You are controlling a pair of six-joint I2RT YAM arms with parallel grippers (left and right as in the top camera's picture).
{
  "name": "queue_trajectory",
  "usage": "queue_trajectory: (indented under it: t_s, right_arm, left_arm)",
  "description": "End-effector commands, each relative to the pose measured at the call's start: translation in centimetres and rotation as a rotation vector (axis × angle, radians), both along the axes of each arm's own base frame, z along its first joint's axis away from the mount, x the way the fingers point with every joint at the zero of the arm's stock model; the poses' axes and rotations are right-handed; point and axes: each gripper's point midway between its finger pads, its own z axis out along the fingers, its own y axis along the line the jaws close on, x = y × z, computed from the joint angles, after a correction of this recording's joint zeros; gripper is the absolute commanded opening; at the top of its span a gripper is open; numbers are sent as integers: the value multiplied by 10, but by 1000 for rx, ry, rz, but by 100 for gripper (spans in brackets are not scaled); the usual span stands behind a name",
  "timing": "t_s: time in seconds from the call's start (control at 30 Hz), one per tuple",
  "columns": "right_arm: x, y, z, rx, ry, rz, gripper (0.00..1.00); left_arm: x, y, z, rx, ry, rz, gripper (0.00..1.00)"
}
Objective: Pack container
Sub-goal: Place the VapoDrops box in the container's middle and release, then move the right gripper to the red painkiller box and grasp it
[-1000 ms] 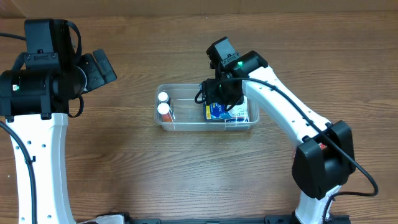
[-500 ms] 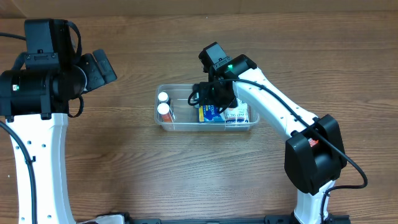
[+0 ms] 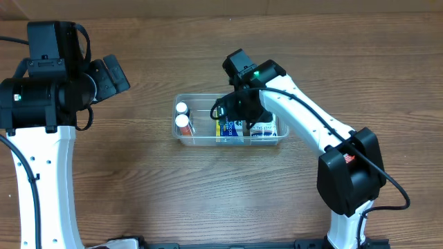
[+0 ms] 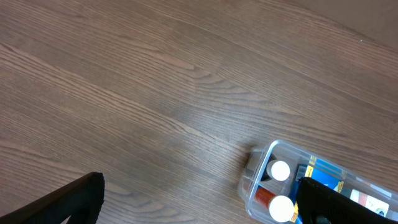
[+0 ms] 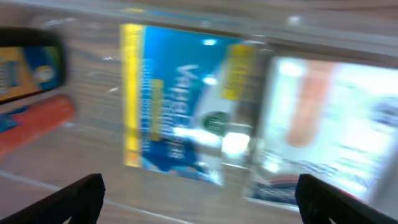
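Observation:
The clear container point(image 3: 205, 142) lies mid-table. Inside it, a blue and yellow box point(image 3: 228, 129) lies flat beside a white box point(image 3: 267, 128), and two white-capped bottles point(image 3: 183, 122) fill the left end. My right gripper point(image 3: 239, 113) hovers open just above the boxes. In its wrist view the blue box point(image 5: 180, 106) and the white box point(image 5: 329, 118) lie below the open right gripper point(image 5: 199, 202), which holds nothing. My left gripper point(image 3: 118, 75) stands open far to the left. In its own view the left gripper point(image 4: 199, 208) is over bare wood, with the container point(image 4: 254, 180) at the lower right.
The wooden table point(image 3: 138, 187) surrounds the container. The left arm's white column point(image 3: 48, 173) stands at the left edge. The right arm's base point(image 3: 300, 243) is at the front right. An orange bottle body point(image 5: 37, 124) shows blurred at the left of the right wrist view.
My right gripper has opened and let go of the blue and yellow box, which now lies in the container a little further left. The left arm has not moved.

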Motion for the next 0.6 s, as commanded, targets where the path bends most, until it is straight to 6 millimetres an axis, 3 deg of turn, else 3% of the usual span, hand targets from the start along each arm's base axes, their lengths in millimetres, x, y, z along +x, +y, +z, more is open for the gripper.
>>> queue_trajectory:
  t_s: [0.0,0.07,0.1,0.13,0.17,0.23,0.33,0.47,0.57]
  right_arm:
    - [38,-57,111,-48,-338,-236,100]
    - [35,-97,151,-7,-406,-393,100]
    - [32,-118,161,2,-408,-470,100]
    - [26,-138,166,2,-395,-529,100]
    - [12,-172,166,-28,-344,-630,100]
    - [-5,-201,161,-70,-285,-711,100]
    - [-30,-228,162,-101,-245,-774,100]
    - [-67,-246,164,-100,-259,-829,100]
    - [-91,-261,142,-113,-247,-885,100]
  left_arm:
    - [0,4,1,25,2,-9,100]
    - [0,4,1,25,2,-9,100]
    - [0,4,1,25,2,-9,100]
    - [0,4,1,25,2,-9,100]
    - [0,4,1,25,3,-9,100]
    - [0,4,1,25,4,-9,100]
    - [-1,4,0,25,6,-9,100]
    - [-1,4,0,25,7,-9,100]
    - [-1,4,0,25,7,-9,100]
